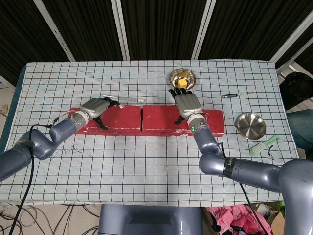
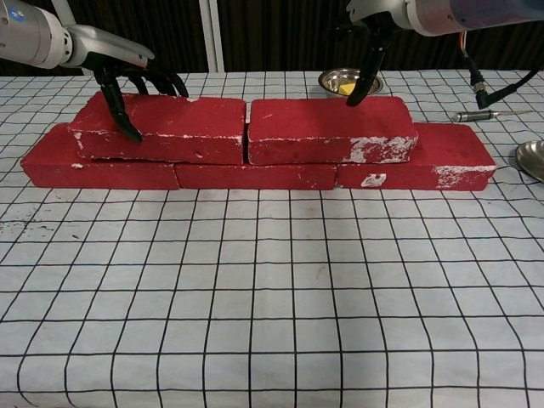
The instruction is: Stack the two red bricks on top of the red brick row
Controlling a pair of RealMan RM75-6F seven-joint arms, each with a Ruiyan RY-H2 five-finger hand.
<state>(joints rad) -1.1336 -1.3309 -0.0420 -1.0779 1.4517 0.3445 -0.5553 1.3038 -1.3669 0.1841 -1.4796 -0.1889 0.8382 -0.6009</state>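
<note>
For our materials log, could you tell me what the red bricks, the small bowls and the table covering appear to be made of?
The upper red bricks look like painted foam or clay: matte, with chipped white patches at the edges. The bowl holding something yellow and the empty bowl look like polished metal, shiny and reflective. The table covering seems to be white cloth with a black grid, slightly wrinkled.

steel bowl (image 2: 534, 160) cut off at the chest view's right edge.
</note>
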